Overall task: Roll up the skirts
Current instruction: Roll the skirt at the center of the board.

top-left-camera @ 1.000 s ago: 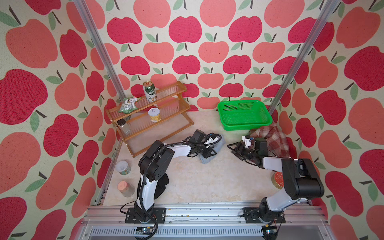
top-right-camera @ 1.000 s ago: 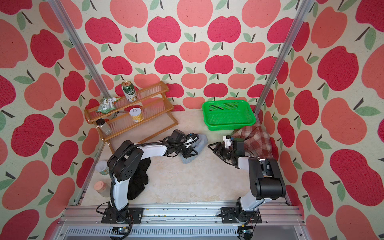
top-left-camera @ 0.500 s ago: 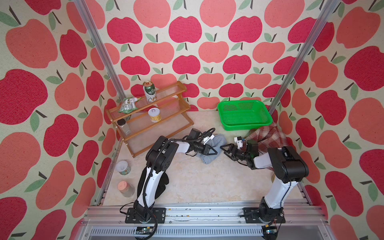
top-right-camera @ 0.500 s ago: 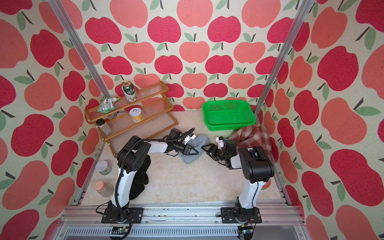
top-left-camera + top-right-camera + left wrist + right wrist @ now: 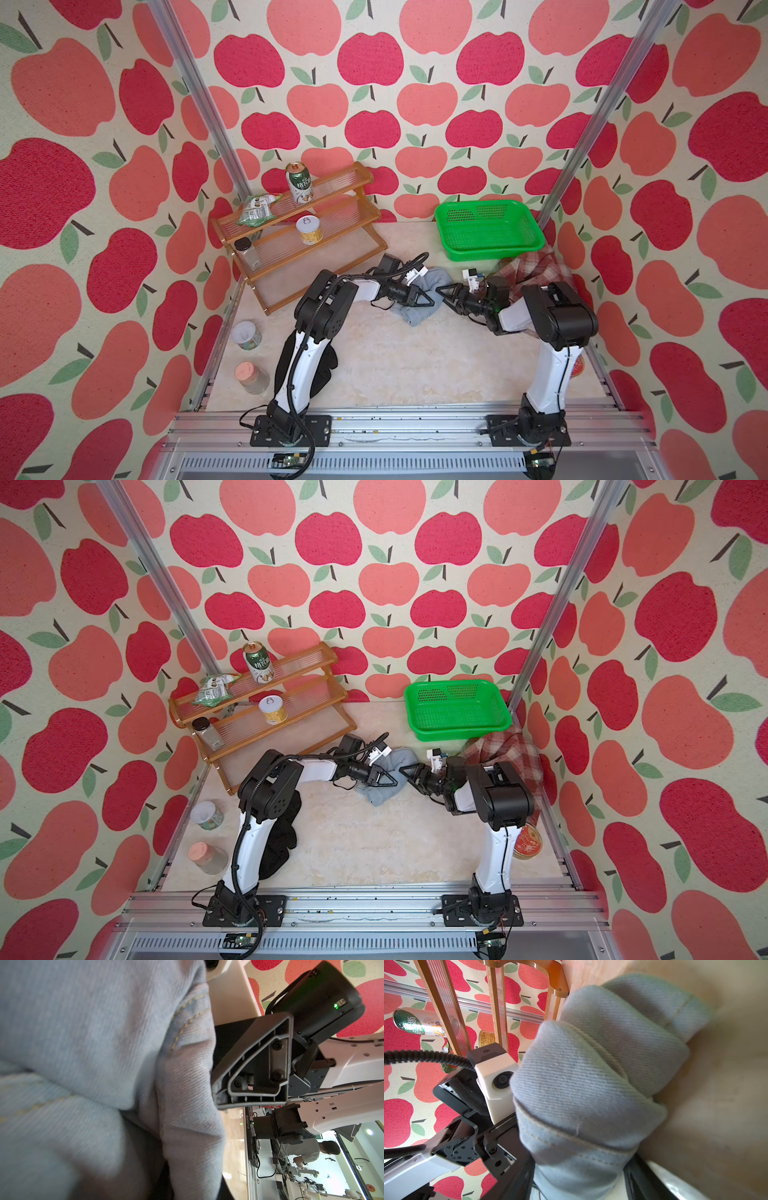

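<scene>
Plain black cloth skirt (image 5: 279, 841): heaped on worktop (image 5: 374, 845), left of denim bundle.
Left gripper (image 5: 426, 300): fingers pinching bundle.
Light blue denim skirt (image 5: 419, 313): rolled bundle, centre.
Right gripper (image 5: 445, 292): just beside bundle; fingers spread.
Red-brown-and-cream plaid skirt (image 5: 536, 268): crumpled, right of bundle.

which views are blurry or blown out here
Left wrist view: the denim skirt fills the near side and goes soft, and the bright room behind is blown out. Right wrist view: the denim's near edge and the tabletop are blurred. Both top views are sharp and evenly lit.
</scene>
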`<action>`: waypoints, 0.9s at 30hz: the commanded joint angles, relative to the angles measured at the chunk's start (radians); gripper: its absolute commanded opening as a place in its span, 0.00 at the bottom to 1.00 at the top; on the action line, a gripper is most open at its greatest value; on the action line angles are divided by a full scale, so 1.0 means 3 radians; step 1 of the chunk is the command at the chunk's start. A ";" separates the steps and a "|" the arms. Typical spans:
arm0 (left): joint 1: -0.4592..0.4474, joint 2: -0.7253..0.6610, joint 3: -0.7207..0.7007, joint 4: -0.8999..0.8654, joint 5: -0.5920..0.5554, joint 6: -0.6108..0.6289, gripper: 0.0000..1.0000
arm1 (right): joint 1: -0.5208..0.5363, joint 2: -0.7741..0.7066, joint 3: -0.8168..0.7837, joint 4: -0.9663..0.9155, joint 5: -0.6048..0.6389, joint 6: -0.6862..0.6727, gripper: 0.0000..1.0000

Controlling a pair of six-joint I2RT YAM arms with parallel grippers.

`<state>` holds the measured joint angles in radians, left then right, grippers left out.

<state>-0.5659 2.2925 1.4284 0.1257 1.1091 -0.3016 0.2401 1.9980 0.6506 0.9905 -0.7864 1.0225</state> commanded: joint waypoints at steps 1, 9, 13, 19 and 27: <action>-0.0067 0.0206 -0.0007 -0.0448 0.0067 0.0013 0.13 | 0.0107 0.0172 0.0092 -0.0246 0.0229 0.0007 0.60; -0.0112 0.0131 0.0159 -0.1147 -0.0421 0.0472 0.31 | 0.0180 -0.0197 0.0240 -0.1053 0.0565 -0.0384 0.09; -0.0113 -0.0096 0.0145 -0.1451 -0.1079 0.0732 0.42 | 0.0207 -0.0381 0.0265 -0.1363 0.0662 -0.0516 0.05; -0.0130 -0.0967 -0.0313 -0.1178 -0.2811 0.1228 0.45 | 0.0235 -0.0531 0.0214 -0.1622 0.0698 -0.0568 0.04; -0.1026 -0.2338 -0.1862 0.0925 -0.3954 0.2828 0.61 | 0.0304 -0.0795 0.0219 -0.2124 0.0853 -0.0721 0.04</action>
<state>-0.7395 1.6325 0.9886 0.1230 0.1226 0.2581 0.3256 1.7863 0.7181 0.4839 -0.5728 0.8524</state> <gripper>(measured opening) 0.552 0.205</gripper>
